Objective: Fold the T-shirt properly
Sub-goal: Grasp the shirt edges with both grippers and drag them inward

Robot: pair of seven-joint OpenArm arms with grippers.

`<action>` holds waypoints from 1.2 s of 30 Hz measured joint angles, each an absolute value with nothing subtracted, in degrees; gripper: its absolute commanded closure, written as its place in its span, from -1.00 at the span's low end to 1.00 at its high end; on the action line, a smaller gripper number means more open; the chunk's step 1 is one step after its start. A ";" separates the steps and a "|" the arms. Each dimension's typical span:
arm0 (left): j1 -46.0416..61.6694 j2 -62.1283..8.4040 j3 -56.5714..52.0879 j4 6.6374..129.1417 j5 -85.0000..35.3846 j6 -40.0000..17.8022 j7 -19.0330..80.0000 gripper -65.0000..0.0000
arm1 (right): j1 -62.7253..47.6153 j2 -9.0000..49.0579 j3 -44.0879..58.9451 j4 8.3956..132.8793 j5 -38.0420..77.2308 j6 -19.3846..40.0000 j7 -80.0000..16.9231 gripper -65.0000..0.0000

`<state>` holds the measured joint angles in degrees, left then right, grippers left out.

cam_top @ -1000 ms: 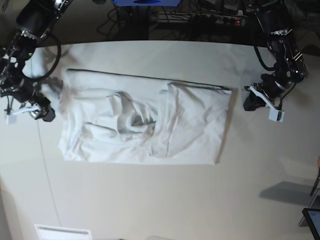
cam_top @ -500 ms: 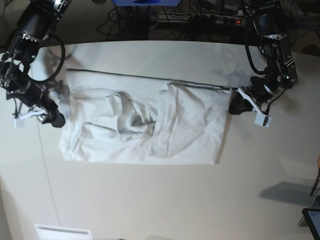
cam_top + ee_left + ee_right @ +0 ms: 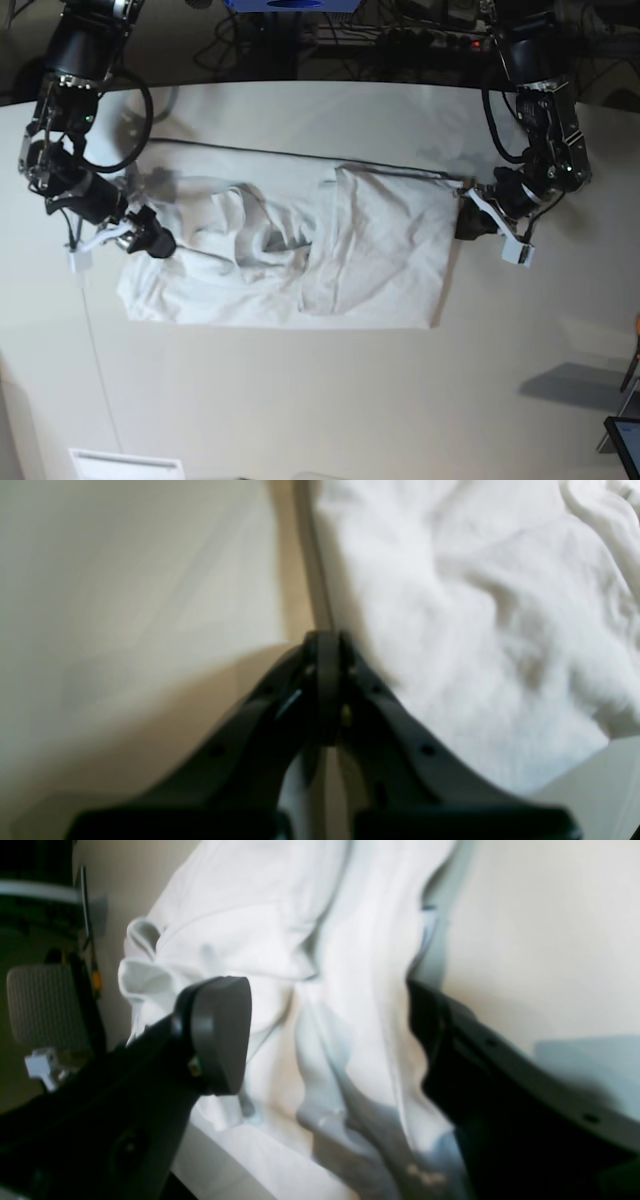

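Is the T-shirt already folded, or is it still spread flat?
Partly folded: the T-shirt has one end lying over its middle as a flap, and the rest is bunched and wrinkled on the table.

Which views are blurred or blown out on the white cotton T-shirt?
Left wrist: soft focus throughout, the white cotton T-shirt overexposed. Right wrist: shirt glaring, right gripper fingers blurred. Base: sharper, darker towards the top, shadows beside both arms.

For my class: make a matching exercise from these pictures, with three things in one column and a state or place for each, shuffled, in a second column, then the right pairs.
Things:
1. left gripper
2. right gripper
3. T-shirt

States or places:
A. lies partly folded on the table
B. jaws wide open over the cloth
C. jaws shut, at the cloth's edge

Pairs: 1-C, 2-B, 3-A
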<state>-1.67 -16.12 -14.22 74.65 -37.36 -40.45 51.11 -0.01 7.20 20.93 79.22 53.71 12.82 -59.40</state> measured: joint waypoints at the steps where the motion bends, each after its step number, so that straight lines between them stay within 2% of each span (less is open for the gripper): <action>1: -1.76 -15.88 -14.22 74.70 -37.36 -40.38 51.03 1.00 | -0.01 7.03 20.58 79.22 53.71 12.84 -59.35 -0.31; 13: -1.74 -15.68 -14.24 74.91 -37.36 -40.38 51.00 1.00 | 0.01 6.92 15.99 79.18 54.11 13.02 -58.70 -0.27; 18: -1.74 -15.68 -14.24 74.91 -37.36 -40.38 51.00 1.00 | -0.10 6.92 15.94 78.87 53.43 12.75 -58.81 0.23; 26: -1.74 -15.68 -14.24 74.96 -37.36 -40.38 51.00 1.00 | -1.21 6.92 15.86 78.65 52.88 12.38 -59.61 0.88; 29: -1.74 -15.68 -14.24 74.96 -37.36 -40.38 51.00 1.00 | -1.26 6.92 15.86 78.59 52.82 12.36 -59.88 0.97; 36: -1.69 -15.68 -14.24 74.96 -37.36 -40.38 50.98 1.00 | -1.28 6.92 15.84 78.59 52.80 12.38 -59.83 0.98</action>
